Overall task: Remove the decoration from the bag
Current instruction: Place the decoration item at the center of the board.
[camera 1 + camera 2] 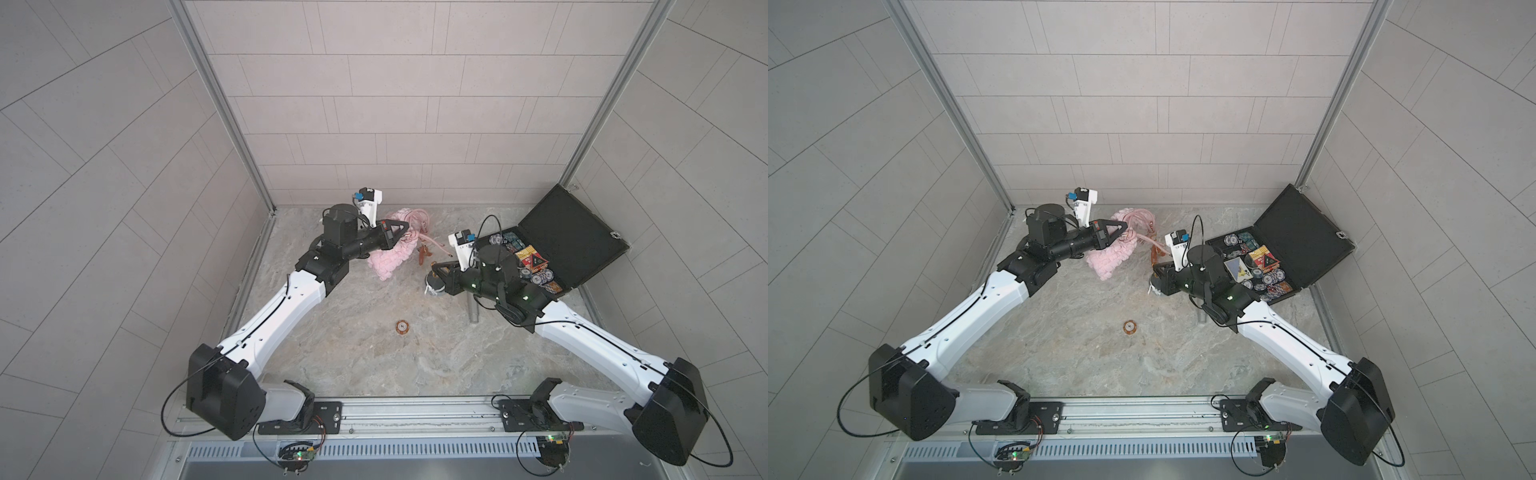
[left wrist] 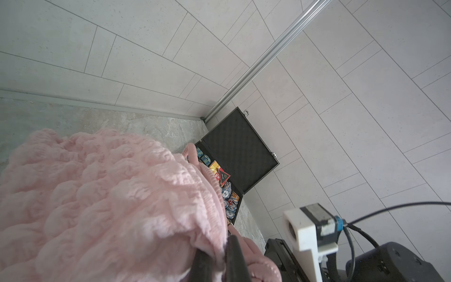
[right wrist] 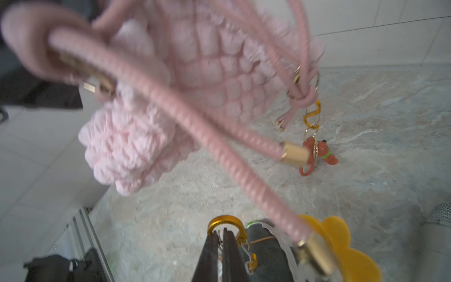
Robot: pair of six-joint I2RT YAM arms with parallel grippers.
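The pink bag [image 1: 388, 259] is at the back of the table [image 1: 374, 365], hoisted by its top edge and sagging. The left gripper [image 2: 218, 258] has its jaws pressed together on a fold of the puffy fabric. That looks like an anchor grip: it holds the bag up so the cord strap [image 3: 195, 117] and whatever hangs from it swing free, not buried under the fabric. Whether the bag's lowest corner touches the table, I can't tell.

Down at the strap's knot [image 3: 306, 97], an orange hook [image 3: 312, 114] dangles an orange charm [image 3: 317, 152] right at the tabletop. By the look of it, that one is yet to come off.

Out to the right gripper [image 3: 220, 240]: its jaws are pinched tight on a gold clip [image 3: 225, 221], low by the table and just beside the bag. A yellow flower [image 3: 346, 246] piece sits next to that clip, with one capped end of the strap crossing in front of it. The clip looks clear of the cord, so I'd call this decoration freed, though the blur leaves some doubt. Gripping the clip and not the flower makes sense, since the clip is the part that hooks on.

Off to the side, well apart, is the open black case [image 1: 573, 232] of chips [image 1: 540, 276].
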